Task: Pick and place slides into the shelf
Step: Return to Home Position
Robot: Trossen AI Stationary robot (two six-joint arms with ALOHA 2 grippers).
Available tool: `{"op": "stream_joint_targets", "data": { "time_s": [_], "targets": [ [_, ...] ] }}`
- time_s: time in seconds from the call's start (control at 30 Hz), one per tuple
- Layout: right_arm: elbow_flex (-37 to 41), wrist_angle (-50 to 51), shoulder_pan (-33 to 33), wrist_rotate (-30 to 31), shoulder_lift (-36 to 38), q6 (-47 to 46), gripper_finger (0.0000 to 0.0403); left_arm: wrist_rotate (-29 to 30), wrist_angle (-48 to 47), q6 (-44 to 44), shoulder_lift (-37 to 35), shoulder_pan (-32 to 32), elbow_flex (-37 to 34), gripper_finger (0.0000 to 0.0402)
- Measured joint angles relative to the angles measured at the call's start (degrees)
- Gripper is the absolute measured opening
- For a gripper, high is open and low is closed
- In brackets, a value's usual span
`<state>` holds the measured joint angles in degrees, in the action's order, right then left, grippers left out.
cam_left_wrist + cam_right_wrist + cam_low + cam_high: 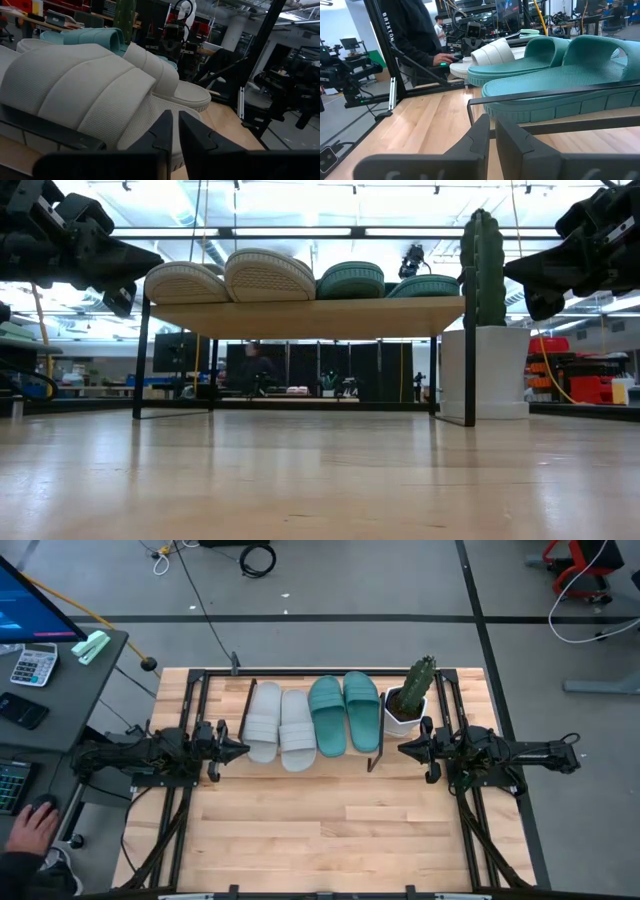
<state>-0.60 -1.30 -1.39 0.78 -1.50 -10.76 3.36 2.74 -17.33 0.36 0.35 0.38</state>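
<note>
Two light grey slides (280, 725) and two teal-green slides (345, 712) lie side by side, soles down, on the plank top of the shelf (300, 316) at the table's far middle. My left gripper (240, 748) hovers level just left of the shelf, shut and empty, its fingertips (175, 130) pointing at the nearest grey slide (85, 95). My right gripper (405, 750) hovers level just right of the shelf, also shut and empty, facing the teal slides (560, 75).
A cactus in a white pot (410, 700) stands on the table at the shelf's right end, close to my right gripper. Bare wooden tabletop (330, 830) lies in front of the shelf. A person's hand (35, 825) rests on a mouse at a desk to the left.
</note>
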Motion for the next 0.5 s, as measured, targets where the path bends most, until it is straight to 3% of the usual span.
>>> {"op": "stream_joint_targets", "data": {
  "time_s": [0.5],
  "targets": [
    [0.0,0.0,0.0,0.0,0.0,0.0,0.0036,0.0,0.0,0.0,0.0,0.0,0.0,0.003]
  ]
}}
